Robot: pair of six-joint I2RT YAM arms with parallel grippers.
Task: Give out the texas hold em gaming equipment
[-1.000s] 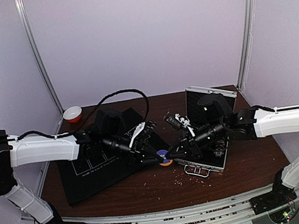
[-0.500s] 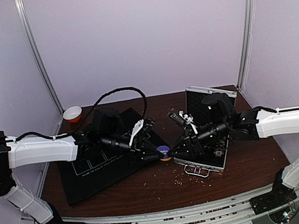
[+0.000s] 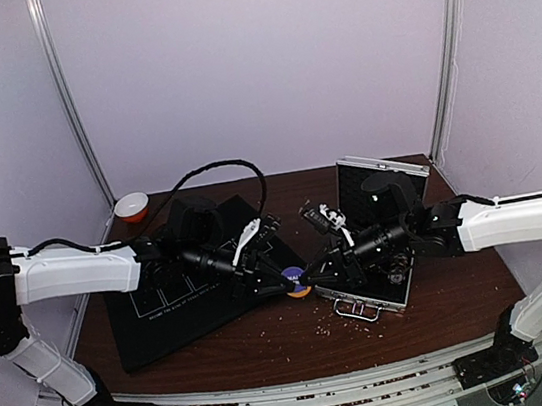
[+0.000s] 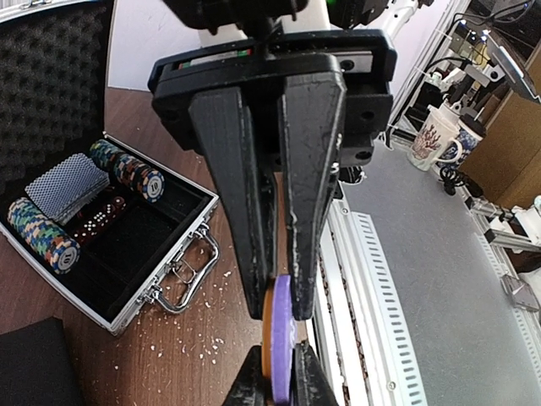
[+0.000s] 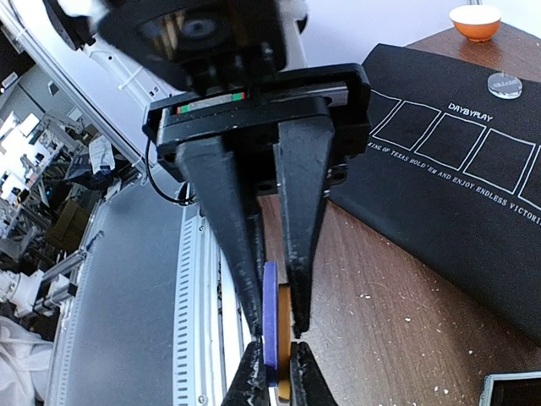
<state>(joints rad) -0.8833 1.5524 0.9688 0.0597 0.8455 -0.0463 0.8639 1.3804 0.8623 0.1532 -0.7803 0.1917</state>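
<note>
A purple button disc [image 4: 285, 338] and an orange button disc [image 4: 267, 334] are pressed flat together, standing on edge above the table at mid-scene [image 3: 296, 280]. My left gripper [image 4: 283, 309] is shut on the pair from one side. My right gripper [image 5: 275, 326] is shut on the same pair from the other side, tips meeting tips. In the right wrist view the purple disc [image 5: 270, 321] lies left of the orange disc [image 5: 285, 338]. In the open case lie rolls of striped poker chips [image 4: 38, 237] and playing cards [image 4: 68, 186]. A grey disc [image 5: 505, 85] rests on the mat.
The silver case [image 3: 375, 297] lies open right of centre, with dark dice [image 4: 97, 220] inside and its handle [image 4: 182, 275] facing the table's front. A black printed mat [image 3: 167, 324] covers the left half. The orange-and-white bowl [image 3: 131, 206] sits at the far left corner. Crumbs dot the wood.
The right gripper eased off and has closed again on the disc pair. The discs stay at mid-table between both grippers, and the left arm has hardly moved.
</note>
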